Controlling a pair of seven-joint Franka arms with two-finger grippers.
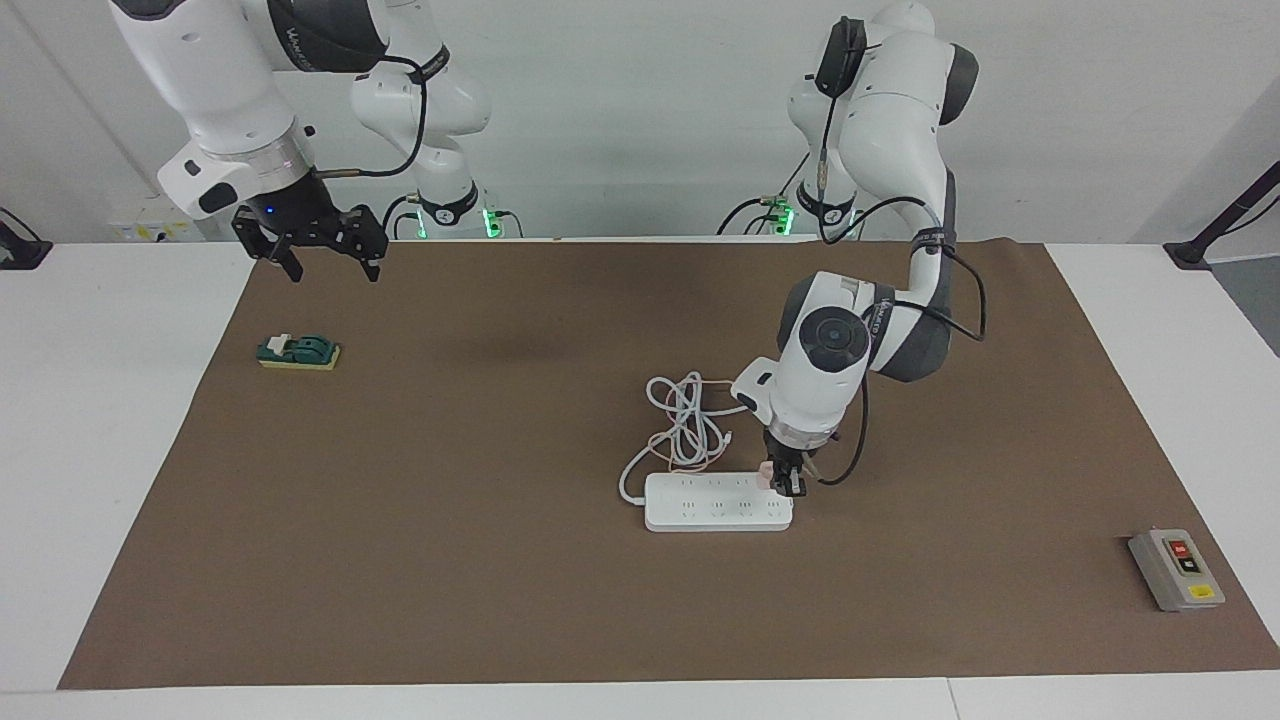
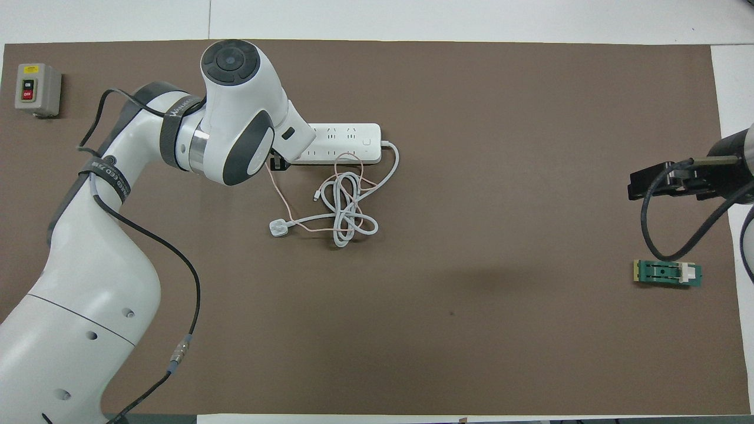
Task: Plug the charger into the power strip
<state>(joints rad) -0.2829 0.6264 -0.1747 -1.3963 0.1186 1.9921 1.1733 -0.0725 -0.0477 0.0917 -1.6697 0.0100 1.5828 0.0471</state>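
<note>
In the facing view we see the power strip [image 1: 718,502] lying flat on the brown mat [image 1: 500,550]. Its long side runs across the table, from one arm's end toward the other. Its thick white cord [image 1: 683,418] leaves the end that points toward the right arm and curls into a loose pile just nearer to the robots. The left gripper [image 1: 788,485] points straight down at the corner of the strip nearest the left arm's end. Its fingers are pressed together on the charger [image 1: 766,472], a tiny pink block that sits right at the strip's top. We cannot see its prongs. The right gripper [image 1: 328,262] waits up in the air over the mat's edge, fingers spread wide, holding nothing. A green switch block [image 1: 298,352] lies near it. A grey button box [image 1: 1177,569] sits at the left arm's end.

In the overhead view the left arm's big white wrist covers one end of the power strip [image 2: 347,143], and the charger is hidden under it. We see only a dark bit of the left gripper [image 2: 279,163]. A thin pink cable [image 2: 281,197] trails out toward the white three-pin plug [image 2: 278,228]. The right gripper [image 2: 654,181] is cut off partly by the edge.
</note>
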